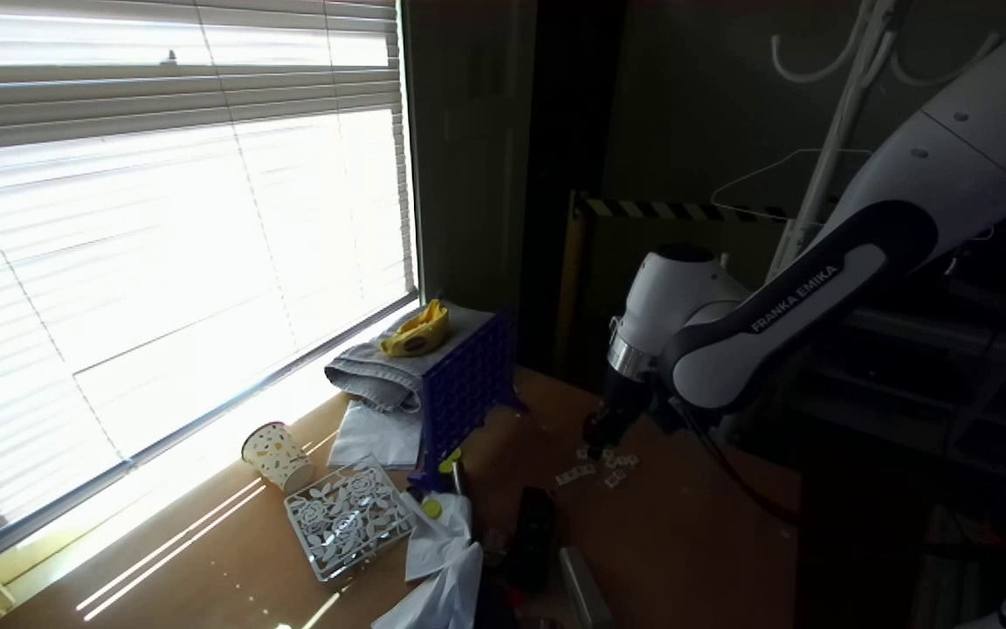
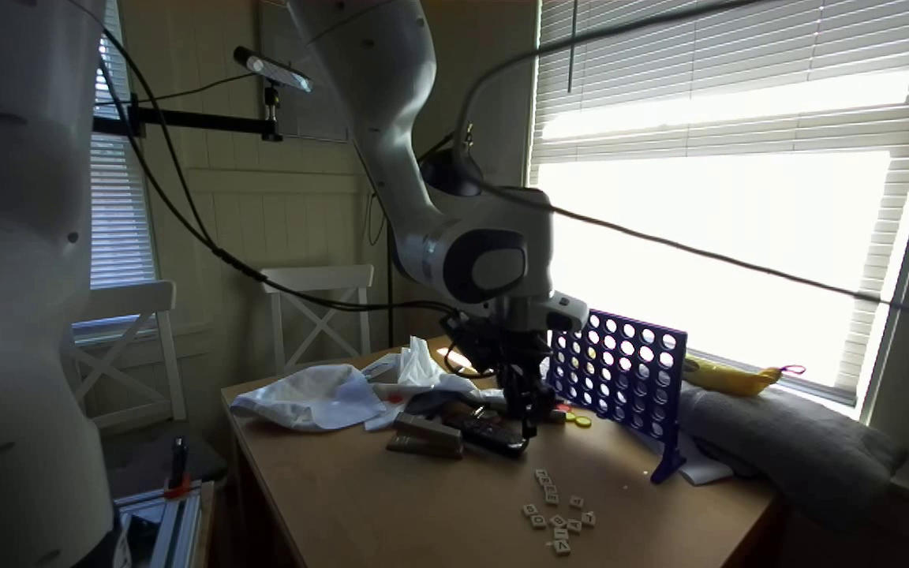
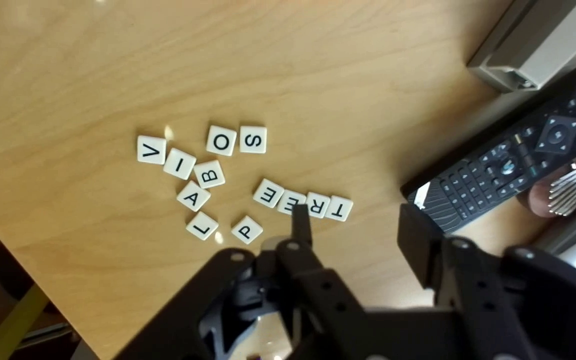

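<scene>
Wrist view: the jaws are standing parted and released above the desk (image 3: 93, 100), its surface showing between their fingertips (image 3: 420, 245). Just beyond the jaws, four white letter tiles (image 3: 316, 204) are lying in a close row spelling TREE, one fingertip partly hiding the row's lower edge. Left of the jaws and beyond, eight loose tiles (image 3: 193, 196) are lying in a cluster, bearing V, I, B, A, L, P, O and S. Right of the jaws, a black remote control (image 3: 510, 157) is lying with its near end toward them; a gray block (image 3: 543, 45) is resting just past it. In an exterior view, a blue holed grid (image 2: 617, 353) is standing upright to their right.
</scene>
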Motion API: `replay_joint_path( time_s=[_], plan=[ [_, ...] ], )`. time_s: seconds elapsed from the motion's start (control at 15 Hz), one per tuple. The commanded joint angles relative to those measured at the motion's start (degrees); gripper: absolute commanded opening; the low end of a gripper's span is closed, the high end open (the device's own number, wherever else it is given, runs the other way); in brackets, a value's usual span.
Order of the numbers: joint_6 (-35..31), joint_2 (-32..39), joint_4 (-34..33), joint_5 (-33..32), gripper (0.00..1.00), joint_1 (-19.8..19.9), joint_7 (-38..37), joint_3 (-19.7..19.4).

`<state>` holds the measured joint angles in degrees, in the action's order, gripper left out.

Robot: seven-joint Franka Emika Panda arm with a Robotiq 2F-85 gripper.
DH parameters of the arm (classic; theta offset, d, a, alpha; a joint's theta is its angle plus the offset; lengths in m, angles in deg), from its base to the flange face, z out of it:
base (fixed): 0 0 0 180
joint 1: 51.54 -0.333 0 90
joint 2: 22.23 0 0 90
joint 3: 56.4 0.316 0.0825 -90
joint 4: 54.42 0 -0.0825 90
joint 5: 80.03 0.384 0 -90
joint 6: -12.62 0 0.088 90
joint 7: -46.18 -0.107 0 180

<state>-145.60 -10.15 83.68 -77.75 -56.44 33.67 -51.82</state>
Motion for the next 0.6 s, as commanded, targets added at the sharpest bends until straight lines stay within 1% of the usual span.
replay_joint_path(
  time_s=[0.0,0.13,0.2,0.53],
  plan=[
    [0.2,-4.1,2.9,1.6,0.81,-0.7,-2.5,-0.5],
    [0.5,-5.4,3.7,1.1,0.95,-0.8,-4.1,-0.8],
    [0.7,-6.0,4.0,1.0,0.99,-0.7,-4.6,-0.8],
    [2.0,-8.8,5.5,0.5,1.0,-0.5,-6.9,-1.0]
  ],
)
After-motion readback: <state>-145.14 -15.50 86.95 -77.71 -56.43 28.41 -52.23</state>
